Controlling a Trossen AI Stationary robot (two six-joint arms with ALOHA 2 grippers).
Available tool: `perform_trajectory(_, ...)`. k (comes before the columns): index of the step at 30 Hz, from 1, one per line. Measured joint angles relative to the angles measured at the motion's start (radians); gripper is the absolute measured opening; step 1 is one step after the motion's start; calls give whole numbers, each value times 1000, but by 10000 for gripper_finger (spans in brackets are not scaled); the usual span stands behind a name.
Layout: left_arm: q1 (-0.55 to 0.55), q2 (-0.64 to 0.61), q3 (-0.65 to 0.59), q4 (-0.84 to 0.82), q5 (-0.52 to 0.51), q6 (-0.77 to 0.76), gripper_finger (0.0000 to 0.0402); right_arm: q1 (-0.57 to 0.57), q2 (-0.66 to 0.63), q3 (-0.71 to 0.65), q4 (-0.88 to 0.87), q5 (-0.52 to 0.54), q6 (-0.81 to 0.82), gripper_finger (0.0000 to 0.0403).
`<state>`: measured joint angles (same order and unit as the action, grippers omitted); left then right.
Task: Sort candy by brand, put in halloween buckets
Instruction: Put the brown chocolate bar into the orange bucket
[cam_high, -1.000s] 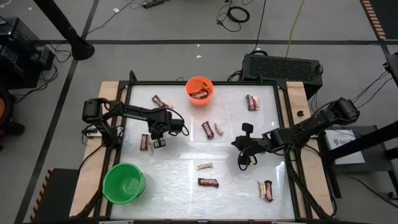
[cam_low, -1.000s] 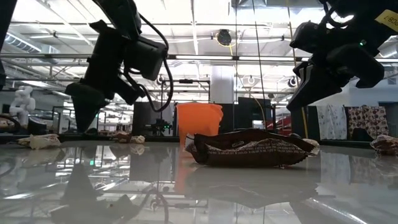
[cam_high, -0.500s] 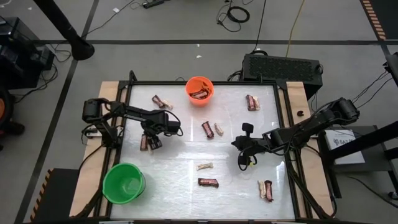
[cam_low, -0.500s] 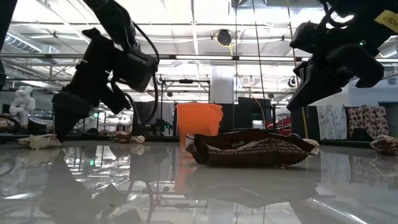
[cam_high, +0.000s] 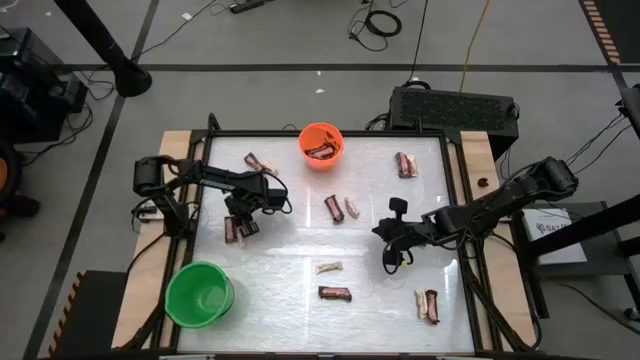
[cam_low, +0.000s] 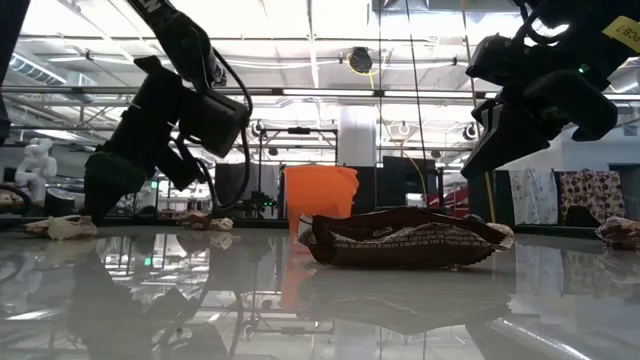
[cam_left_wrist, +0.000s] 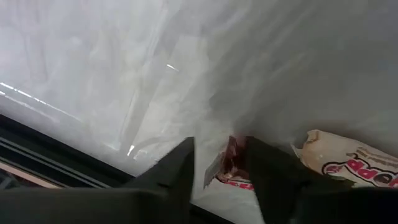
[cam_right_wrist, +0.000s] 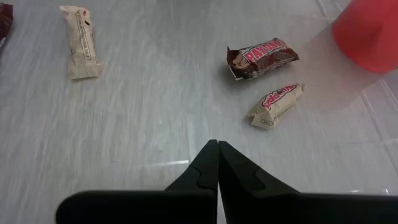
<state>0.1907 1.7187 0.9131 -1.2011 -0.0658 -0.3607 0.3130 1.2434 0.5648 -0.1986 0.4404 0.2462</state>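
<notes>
My left gripper (cam_high: 239, 224) is low over a pair of candies at the table's left: a dark brown-red one (cam_left_wrist: 229, 163) and a pale cream one (cam_left_wrist: 339, 160) lying beside it. The gripper is closing on the dark one. My right gripper (cam_high: 392, 262) hangs shut above bare table right of centre, holding nothing (cam_right_wrist: 217, 147). The orange bucket (cam_high: 321, 146) stands at the far edge with candy inside. The green bucket (cam_high: 200, 293) stands at the near left corner. My left gripper has the dark candy's end (cam_left_wrist: 231, 155) between its two fingers, which slant down from above and lie across the bar. The candy lies on the table, alongside the cream one. How far back it reaches does not show.
Loose candy lies about: a pair at the far left (cam_high: 260, 163), a dark and a cream piece mid-table (cam_high: 340, 208), a pair at the far right (cam_high: 405, 165), a cream piece (cam_high: 329, 267), a dark bar (cam_high: 335, 293) and a pair near the right corner (cam_high: 427, 305).
My left gripper has gone toward the table's left edge and down, from beside the candy pair to right over it, rolling a little on the way. My right arm has kept still.
</notes>
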Motion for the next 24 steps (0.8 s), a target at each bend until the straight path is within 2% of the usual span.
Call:
perform_trajectory(6,14,0,0,0,0,-1,14,0,0,0,0,0,2,0)
perform_trajectory(14,9,-7,12,-2,0,29,3,0,0,0,0,0,2,0)
perform_trajectory(21,-11,-84,137,-3,-4,35,2,0,0,0,1,3,-4,0)
perform_trajectory(24,-23,-133,200,-3,-45,34,1,0,0,0,1,4,-4,0)
